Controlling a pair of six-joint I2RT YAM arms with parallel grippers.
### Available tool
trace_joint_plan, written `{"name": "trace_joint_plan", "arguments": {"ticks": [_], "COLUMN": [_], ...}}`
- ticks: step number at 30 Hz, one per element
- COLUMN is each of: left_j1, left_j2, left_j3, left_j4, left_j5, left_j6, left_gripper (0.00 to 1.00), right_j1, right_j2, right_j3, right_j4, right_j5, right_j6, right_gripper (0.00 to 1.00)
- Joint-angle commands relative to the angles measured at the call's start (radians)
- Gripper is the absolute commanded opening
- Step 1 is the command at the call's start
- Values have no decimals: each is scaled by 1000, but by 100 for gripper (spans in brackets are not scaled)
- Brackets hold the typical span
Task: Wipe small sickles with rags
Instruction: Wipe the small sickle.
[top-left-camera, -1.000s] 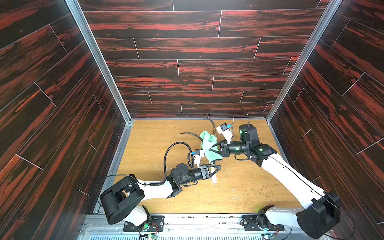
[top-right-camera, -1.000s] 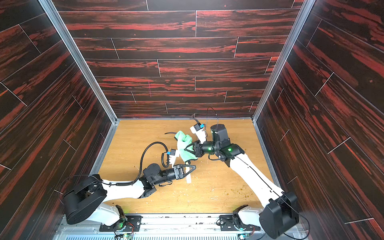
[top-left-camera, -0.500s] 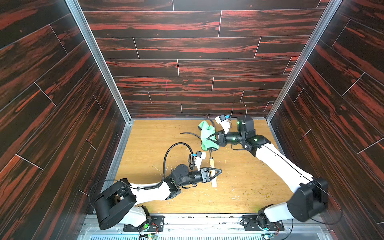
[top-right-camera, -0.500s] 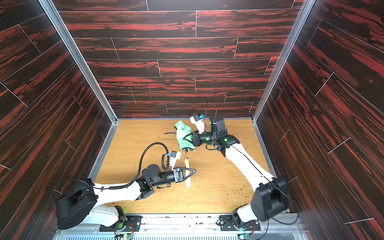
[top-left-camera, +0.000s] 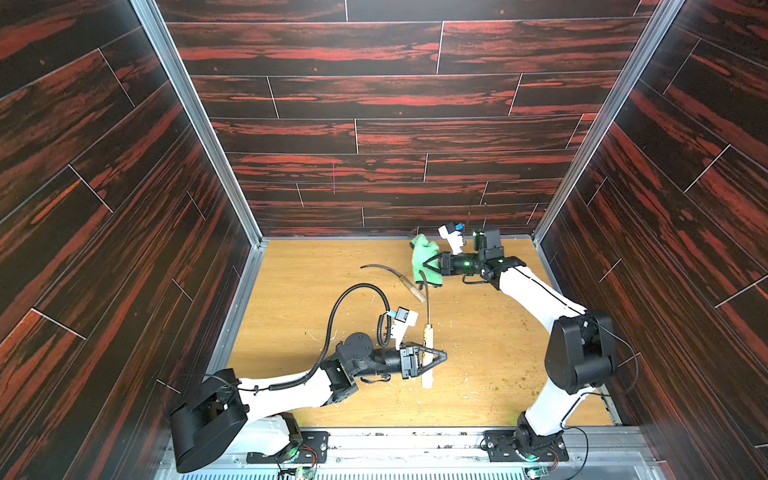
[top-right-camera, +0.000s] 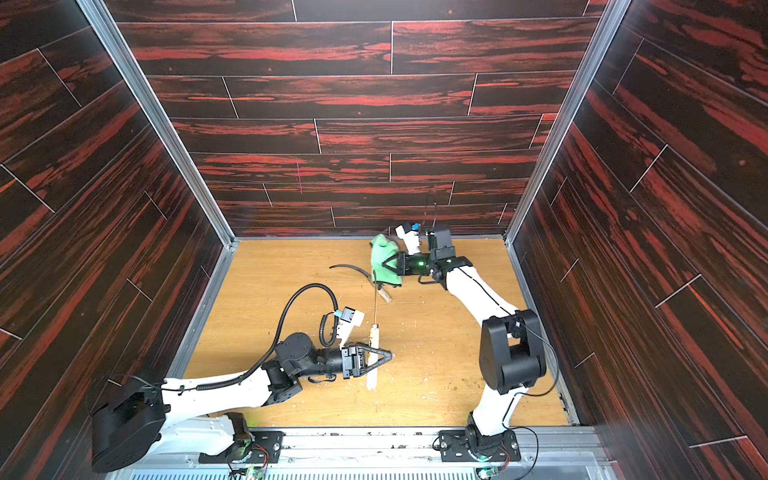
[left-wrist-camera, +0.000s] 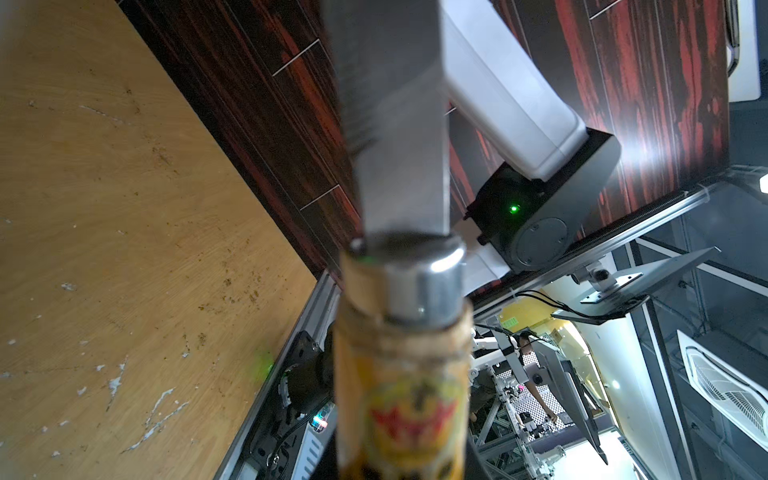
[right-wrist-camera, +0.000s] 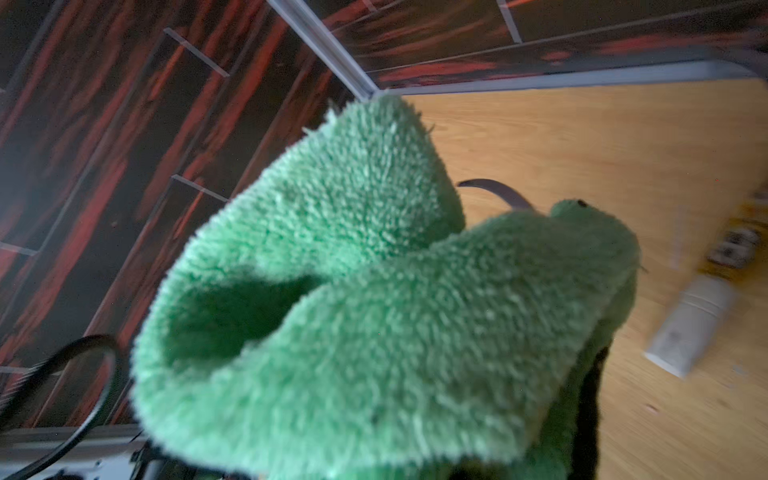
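The rag (top-left-camera: 423, 254) has slid out to the blade tip of the held sickle (top-left-camera: 428, 332), near the far wall. My right gripper (top-left-camera: 428, 265) clamps the rag and my left gripper (top-left-camera: 440, 356) clamps the handle. This pass looks nearly done, while the lying sickle (top-left-camera: 397, 277) waits.

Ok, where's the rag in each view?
Top view: rag near the back wall, in the right gripper.
Top view: rag, same place.
Left wrist: not in it.
Right wrist: fills the centre.
Shared landmark: the loose sickle, its blade beside the rag; absent from the left wrist view.
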Motion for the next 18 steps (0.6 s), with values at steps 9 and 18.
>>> {"name": "trace_joint_plan", "arguments": {"ticks": [9,18], "left_j1": [6,31], "left_j2": [-82,-60], "left_j3": [1,22], "left_j4": [-136,-118], "left_j5": [-80,-89], "left_j6": [109,111], "left_gripper": [0,0], "right_j1": [-3,73], "right_j2": [-330,-683], "right_j3": [-233,-408], "right_j4": [-33,-62], "right_j5": [-1,-66], "right_j6": [-25,-5], "right_gripper": [0,0]}}
